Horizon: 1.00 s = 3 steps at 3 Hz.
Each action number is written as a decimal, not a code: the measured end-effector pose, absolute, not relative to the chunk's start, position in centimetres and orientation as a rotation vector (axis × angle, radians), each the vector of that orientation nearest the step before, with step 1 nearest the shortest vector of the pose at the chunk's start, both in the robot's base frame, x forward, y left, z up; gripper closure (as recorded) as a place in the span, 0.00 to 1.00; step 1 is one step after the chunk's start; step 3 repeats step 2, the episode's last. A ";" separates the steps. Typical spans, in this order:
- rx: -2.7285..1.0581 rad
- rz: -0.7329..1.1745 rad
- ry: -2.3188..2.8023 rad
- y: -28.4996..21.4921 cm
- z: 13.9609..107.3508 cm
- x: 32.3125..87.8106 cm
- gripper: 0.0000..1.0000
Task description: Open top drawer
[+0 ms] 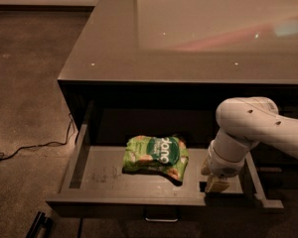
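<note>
The top drawer (94, 180) stands pulled out from under the glossy counter, its flat grey floor in view and its small metal pull (161, 216) at the centre of the front. A green snack bag (155, 155) lies on the drawer floor. My white arm comes in from the right, and my gripper (212, 179) hangs at the drawer's right end, just behind the front panel and to the right of the bag.
The glossy counter top (198, 33) overhangs the drawer. A black cable (35, 147) trails across the floor at the left. Dark bars (37, 225) lie on the floor by the drawer's left front corner. Another drawer rail (265, 195) sits at the right.
</note>
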<state>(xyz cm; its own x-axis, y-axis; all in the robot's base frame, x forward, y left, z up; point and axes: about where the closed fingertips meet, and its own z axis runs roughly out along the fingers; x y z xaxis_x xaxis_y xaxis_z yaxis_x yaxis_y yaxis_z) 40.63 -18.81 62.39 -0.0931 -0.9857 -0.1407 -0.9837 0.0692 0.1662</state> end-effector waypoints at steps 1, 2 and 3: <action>2.109 -0.343 -2.290 -18.8 62.4 40.6 0.00; 2.109 -0.343 -2.290 -18.8 62.4 40.6 0.00; 2.109 -0.343 -2.290 -18.8 62.4 40.6 0.00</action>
